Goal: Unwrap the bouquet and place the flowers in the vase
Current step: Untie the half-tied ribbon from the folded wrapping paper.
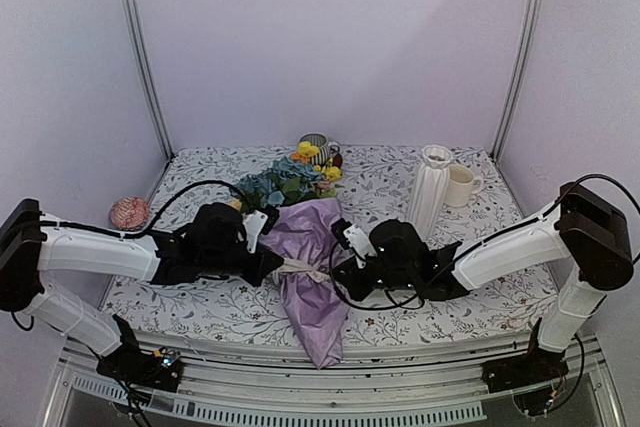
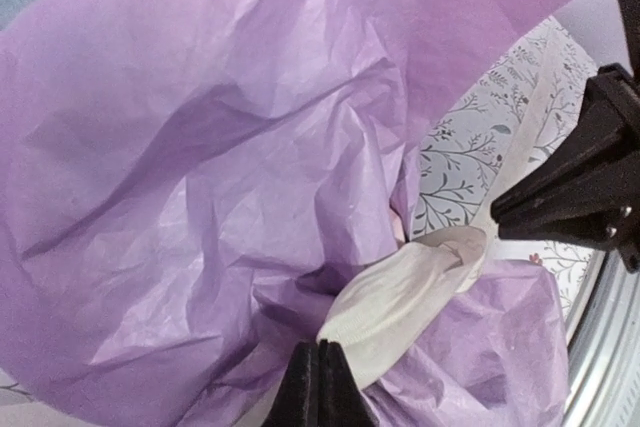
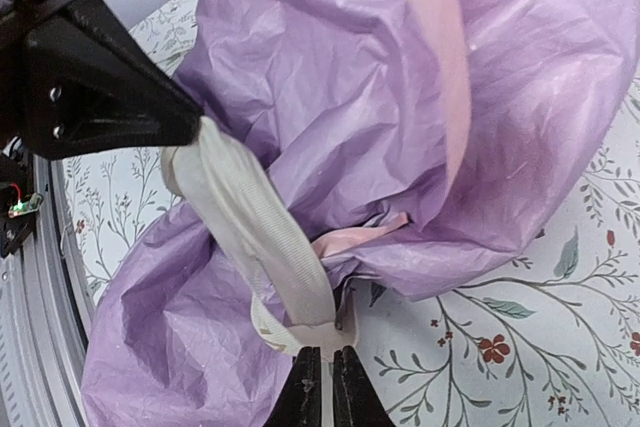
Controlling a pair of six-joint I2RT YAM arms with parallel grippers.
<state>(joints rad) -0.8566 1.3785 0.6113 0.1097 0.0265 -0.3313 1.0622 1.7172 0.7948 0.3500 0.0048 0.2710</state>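
The bench, under a floral cloth, carries the bouquet at its middle. The bouquet lies flat with its long axis running from 12 o'clock, where the heads are, down to 6 o'clock, where the twisted tail reaches the near edge. Its paper is a crinkled lilac sheet with a pinker inner face, flaring wide above the tie and bunching into a narrow cone below it. The vase, white, ribbed and upright, stands at about 2 o'clock from the tie and well apart from it, nearer the right arm. The flowers, blue, yellow and orange heads, spill from the wrap's open mouth at 12 o'clock. The two arms meet at the waist of the bundle. The left end effector comes in from 9 o'clock and the right end effector from 3 o'clock, so both sit across the long axis and about equally near the tie. The cream ribbon is a flat band cinching the paper between them. In the left wrist view that arm's fingertips are pressed together on the band. In the right wrist view its fingertips are closed at the ribbon's knotted end. There the pinch looks to be on ribbon, though a fold of paper may be caught too. Loosening the tie likely means pulling outward along the 9-to-3 line.
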